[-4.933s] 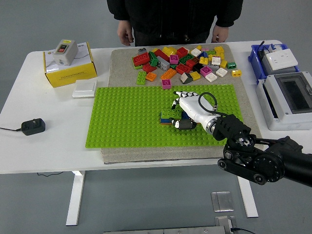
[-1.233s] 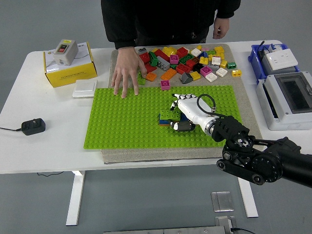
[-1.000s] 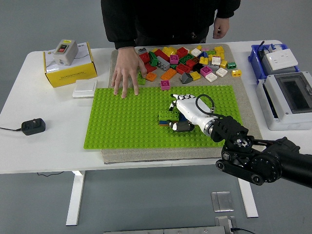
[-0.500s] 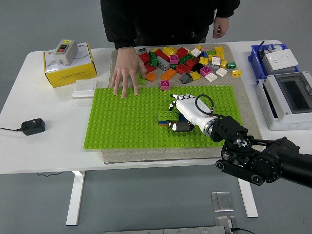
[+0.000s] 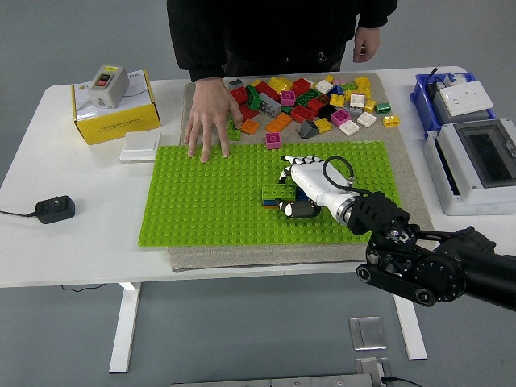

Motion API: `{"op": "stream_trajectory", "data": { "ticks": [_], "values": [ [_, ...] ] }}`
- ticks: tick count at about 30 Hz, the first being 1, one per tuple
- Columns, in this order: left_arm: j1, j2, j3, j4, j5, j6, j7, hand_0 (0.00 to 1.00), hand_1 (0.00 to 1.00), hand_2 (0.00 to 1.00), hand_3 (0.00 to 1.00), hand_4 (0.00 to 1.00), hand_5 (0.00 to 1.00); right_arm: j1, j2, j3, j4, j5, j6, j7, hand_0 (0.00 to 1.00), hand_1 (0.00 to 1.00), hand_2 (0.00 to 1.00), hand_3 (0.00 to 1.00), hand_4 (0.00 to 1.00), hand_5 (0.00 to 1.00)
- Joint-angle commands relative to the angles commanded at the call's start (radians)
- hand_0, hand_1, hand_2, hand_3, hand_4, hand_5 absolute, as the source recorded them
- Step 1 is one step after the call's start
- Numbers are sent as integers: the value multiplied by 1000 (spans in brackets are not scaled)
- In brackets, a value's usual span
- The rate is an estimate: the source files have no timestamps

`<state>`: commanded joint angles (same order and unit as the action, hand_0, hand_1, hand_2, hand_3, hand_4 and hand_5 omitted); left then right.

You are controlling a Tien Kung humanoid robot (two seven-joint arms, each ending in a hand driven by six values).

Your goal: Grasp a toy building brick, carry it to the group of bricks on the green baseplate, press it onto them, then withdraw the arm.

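The green brick (image 5: 278,192) sits on top of the small group of bricks (image 5: 280,197) near the middle of the green baseplate (image 5: 201,201), with a blue and an orange layer showing just under it. The right robot hand (image 5: 302,187) lies against that brick from the right: its white fingers (image 5: 292,166) curl over the brick's right end and the dark thumb (image 5: 295,210) tucks in just below, so the hand is closed around the brick rather than spread.

As a judgement, grasping and carrying look finished, and the work is in the pressing step or at its very end. The brick appears level with the stack, which suggests it is seated, though whether the studs have fully locked cannot be told from this view. What remains is to let go and draw the arm back off the baseplate toward the right.

A person at the far side of the desk (image 5: 72,234) rests one hand (image 5: 208,117) flat on the baseplate's far left edge, apparently steadying it; the person's other hand (image 5: 364,44) hangs clear of the desk.

Beyond the baseplate's far edge lies the pile of loose bricks (image 5: 306,101) on the grey mat (image 5: 193,101). Left of the baseplate stand a yellow box (image 5: 113,113) and a black plug (image 5: 55,209); right of it, a blue bin (image 5: 451,97) and a grey enclosure (image 5: 476,165). No left arm shows.
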<state>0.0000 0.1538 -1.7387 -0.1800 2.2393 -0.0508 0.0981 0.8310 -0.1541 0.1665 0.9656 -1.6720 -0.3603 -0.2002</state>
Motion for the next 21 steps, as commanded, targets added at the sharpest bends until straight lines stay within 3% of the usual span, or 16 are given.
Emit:
{"op": "stream_trajectory", "data": {
  "ticks": [21],
  "values": [
    [-3,0,-3,0,1,17,-13,653,623,575,693,278,762,4,-5,4,5,3,-1,1,965,958,985,670,448,351]
  ]
}}
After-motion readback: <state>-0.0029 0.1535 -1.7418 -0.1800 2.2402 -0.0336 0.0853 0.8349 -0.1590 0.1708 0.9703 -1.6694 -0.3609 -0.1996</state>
